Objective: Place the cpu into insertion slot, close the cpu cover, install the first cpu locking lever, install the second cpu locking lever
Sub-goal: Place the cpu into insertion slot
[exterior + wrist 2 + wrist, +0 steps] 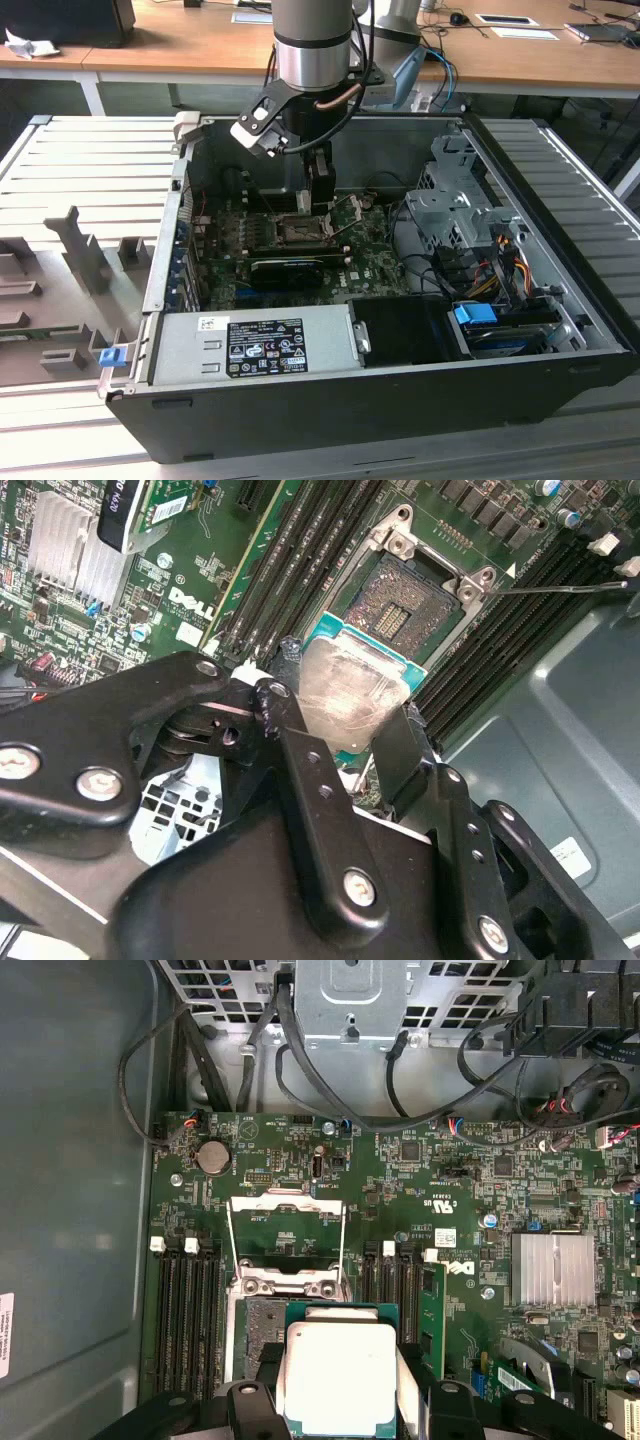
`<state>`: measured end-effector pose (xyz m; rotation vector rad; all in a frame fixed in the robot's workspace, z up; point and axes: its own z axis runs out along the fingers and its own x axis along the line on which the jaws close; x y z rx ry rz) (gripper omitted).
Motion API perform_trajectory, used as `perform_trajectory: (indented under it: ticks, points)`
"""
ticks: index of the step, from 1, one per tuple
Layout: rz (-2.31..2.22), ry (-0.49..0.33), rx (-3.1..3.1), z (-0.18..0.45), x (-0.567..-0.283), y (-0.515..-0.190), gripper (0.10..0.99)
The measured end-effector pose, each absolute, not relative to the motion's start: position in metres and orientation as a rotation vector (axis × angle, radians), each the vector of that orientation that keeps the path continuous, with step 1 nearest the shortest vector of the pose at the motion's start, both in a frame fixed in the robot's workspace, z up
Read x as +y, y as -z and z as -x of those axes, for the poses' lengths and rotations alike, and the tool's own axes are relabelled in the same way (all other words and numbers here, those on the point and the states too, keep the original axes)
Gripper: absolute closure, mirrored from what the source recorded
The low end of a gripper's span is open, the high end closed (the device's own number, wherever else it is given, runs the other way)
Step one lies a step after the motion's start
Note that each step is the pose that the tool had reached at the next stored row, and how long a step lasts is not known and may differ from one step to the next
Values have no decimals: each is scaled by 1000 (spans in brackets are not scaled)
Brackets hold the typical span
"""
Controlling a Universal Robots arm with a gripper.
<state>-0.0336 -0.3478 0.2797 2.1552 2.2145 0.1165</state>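
cpu [350,695] gripped in the claw [345,720], silver face up toward both wrist views, green rim showing round it. Claw fingers [290,730] closed part-way onto two opposite edges of the chip; nothing else is in its hold. In the exterior view the claw [320,195] hangs straight down inside the open case, low over the board [420,1180]. Slot [400,605] lies just past the fingertips: its dark pin field is bare in the second wrist view, and in the first wrist view a strip of the slot [262,1330] shows beside the held cpu [340,1375]. Chip overlaps the slot but looks offset and above it; cannot tell whether any corner touches. Cover [288,1203] is swung up and open on the far side of the slot from the claw. One thin lever [560,587] stands out free beyond the slot. Step in hand, by my reading: the first, seating the cpu; cover and both levers undone. That step calls for squaring the chip to the slot's rim, keeping it level and lowering without force onto the pins.
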Motion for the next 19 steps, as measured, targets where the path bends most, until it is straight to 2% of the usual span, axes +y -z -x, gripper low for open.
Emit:
perform_trajectory:
  ticks: [19]
  points:
    - [-2155, -117, 2215, 34, -347, -275, 557]
